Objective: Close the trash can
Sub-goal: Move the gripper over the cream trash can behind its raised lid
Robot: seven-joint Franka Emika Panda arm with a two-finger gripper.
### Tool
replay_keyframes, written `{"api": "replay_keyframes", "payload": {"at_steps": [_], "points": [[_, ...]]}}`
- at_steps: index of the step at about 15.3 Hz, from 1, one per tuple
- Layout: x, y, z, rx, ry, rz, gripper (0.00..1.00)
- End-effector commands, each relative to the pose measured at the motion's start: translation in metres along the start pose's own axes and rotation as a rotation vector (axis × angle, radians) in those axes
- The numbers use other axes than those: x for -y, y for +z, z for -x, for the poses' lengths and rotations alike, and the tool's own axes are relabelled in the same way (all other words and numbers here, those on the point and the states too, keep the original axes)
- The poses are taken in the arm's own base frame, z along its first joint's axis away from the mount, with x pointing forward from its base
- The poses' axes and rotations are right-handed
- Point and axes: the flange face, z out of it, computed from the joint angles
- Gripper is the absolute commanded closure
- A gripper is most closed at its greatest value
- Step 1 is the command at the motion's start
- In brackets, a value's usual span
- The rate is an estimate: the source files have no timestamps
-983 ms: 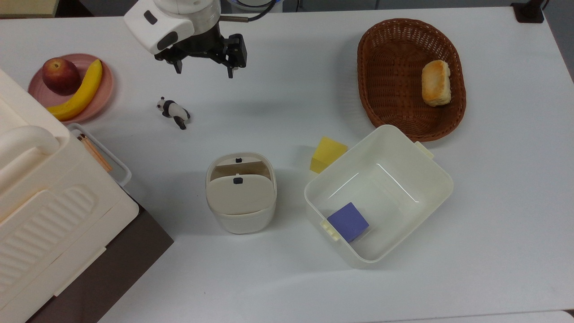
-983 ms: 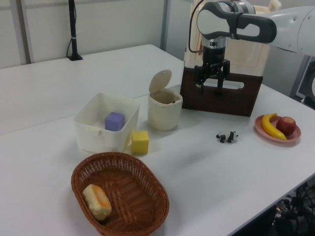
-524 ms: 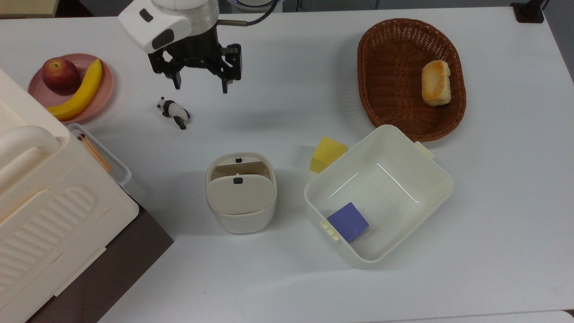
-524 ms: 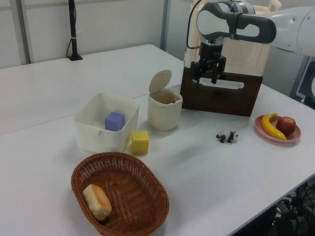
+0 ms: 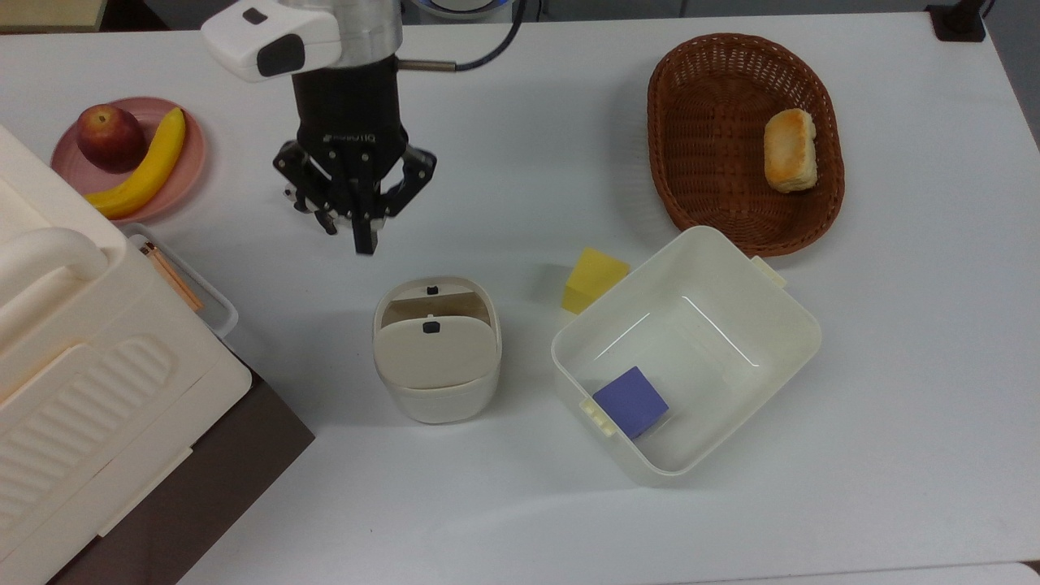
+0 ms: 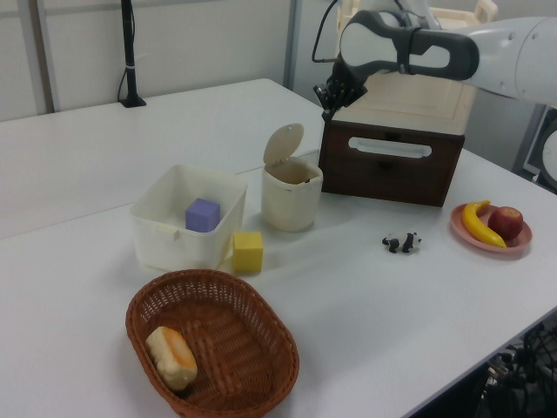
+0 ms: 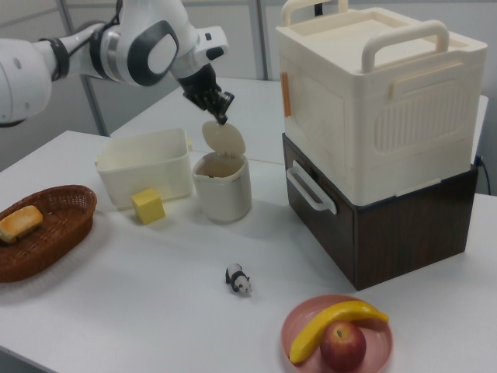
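Bin near the middle of the white table in the top view, its beige lid standing up on its hinge and the mouth uncovered on the far side. Above it in the top view hangs the gripper, fingers drawn together to a point and holding nothing, apart from the bin. To the top view's right sit a yellow block and a lidless tub with a purple block inside; farther up, a wicker basket holds a bread roll. To the top view's left lie a plate with an apple and banana, and a big ribbed box.

Left view: the bin stands between the tub and a dark brown drawer unit, lid tilted up and back. The gripper hovers above and to the right of the lid, not touching it; its fingers look closed. A toy panda lies on the table toward the plate.

Right view: the gripper sits just above the top edge of the raised lid, fingers pinched together and empty; whether it touches the lid I cannot tell. The bin is beside the tub and the yellow block, with the panda nearer the camera.
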Motion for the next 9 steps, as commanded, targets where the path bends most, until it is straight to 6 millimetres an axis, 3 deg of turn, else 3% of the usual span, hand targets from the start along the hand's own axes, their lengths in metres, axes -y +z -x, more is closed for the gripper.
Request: {"api": "replay_keyframes", "payload": {"at_steps": [1,6,9], "points": [[0.018,0.012,-0.011,-0.132,0.058,-0.028,1.0],[0.057,0.046,-0.016,-0.221,0.072,-0.044,1.0],[0.067,0.063,-0.026,-0.236,0.08,-0.022,1.0]]}}
